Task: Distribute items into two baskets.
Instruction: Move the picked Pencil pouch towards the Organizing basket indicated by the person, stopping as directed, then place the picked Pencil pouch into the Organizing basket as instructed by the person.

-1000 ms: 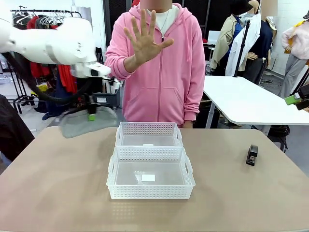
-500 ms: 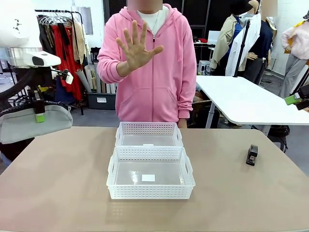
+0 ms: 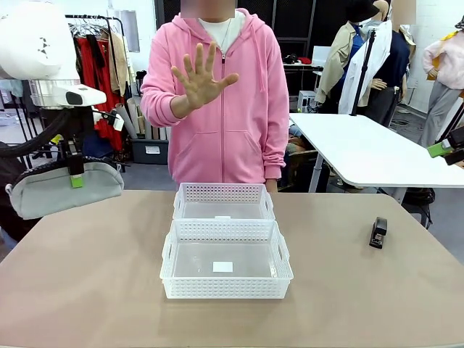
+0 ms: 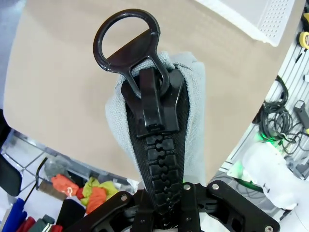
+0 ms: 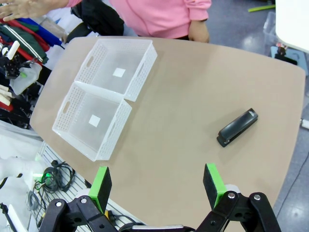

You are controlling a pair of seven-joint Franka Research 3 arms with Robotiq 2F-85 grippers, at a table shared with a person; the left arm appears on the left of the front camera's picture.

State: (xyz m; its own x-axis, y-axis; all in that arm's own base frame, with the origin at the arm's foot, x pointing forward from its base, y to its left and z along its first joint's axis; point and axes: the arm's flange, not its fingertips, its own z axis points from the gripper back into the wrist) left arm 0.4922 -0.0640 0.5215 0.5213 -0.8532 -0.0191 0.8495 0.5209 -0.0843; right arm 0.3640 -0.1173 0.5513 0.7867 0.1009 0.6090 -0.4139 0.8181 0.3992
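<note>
My left gripper [image 3: 75,178] is shut on the top of the grey zippered pouch [image 3: 65,188], which hangs in the air over the table's far left edge. In the left wrist view the pouch [image 4: 190,101] runs up from the jaws with its black zipper pull [image 4: 128,41] at the end. Two white lattice baskets stand mid-table, one [image 3: 223,201] behind the other; both appear in the right wrist view [image 5: 118,67] [image 5: 94,123]. The black stapler [image 3: 378,232] [image 5: 237,127] lies at the right. My right gripper [image 5: 157,186] is open, high above the table.
A person in a pink hoodie stands at the far side, one open hand [image 3: 197,76] raised palm-out. A white table [image 3: 362,148] and clothes racks stand behind. The tan tabletop [image 3: 94,268] is bare around the baskets.
My left arm swung the pouch from near the baskets out to the far left, then drifted slightly back right. The person's raised hand shifted a little left.
</note>
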